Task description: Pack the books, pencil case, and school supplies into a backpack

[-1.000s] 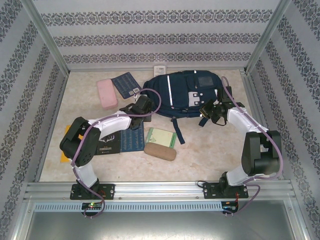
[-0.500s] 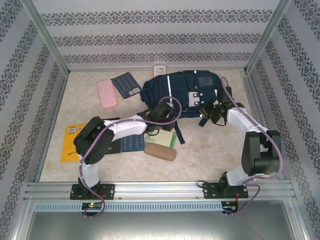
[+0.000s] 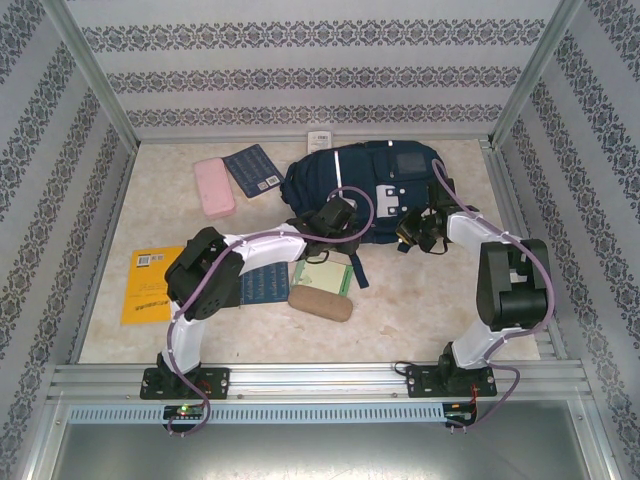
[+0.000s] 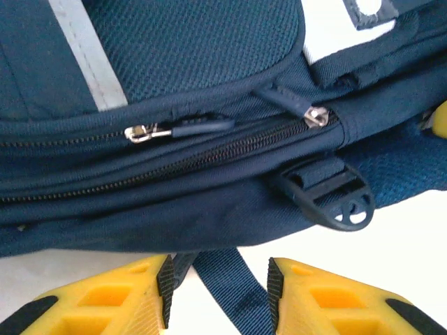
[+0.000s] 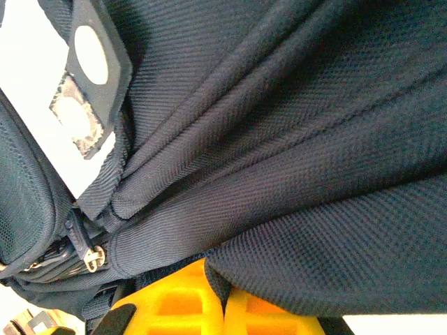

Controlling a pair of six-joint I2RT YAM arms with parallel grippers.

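Left claw (image 4: 218, 289) advanced to backpack (image 3: 365, 172) edge, wide open, right claw (image 5: 223, 299) pinching its fabric

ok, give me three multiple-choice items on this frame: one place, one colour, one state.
1. The thin yellow booklet lies on the beige table: A far right; B near left; C dead centre.
2. The flat oblong soft case at far left is: A green; B black; C pink.
3. The left claw is: A open, with a dark strap of the navy-blue fabric backpack between its fingers; B shut on a zip pull; C holding a booklet.

1 B: the top view shows it by the left wall, on the arms' side.
2 C: it is pale pink in the top view.
3 A: the left wrist view shows the yellow fingers apart with the strap between them.
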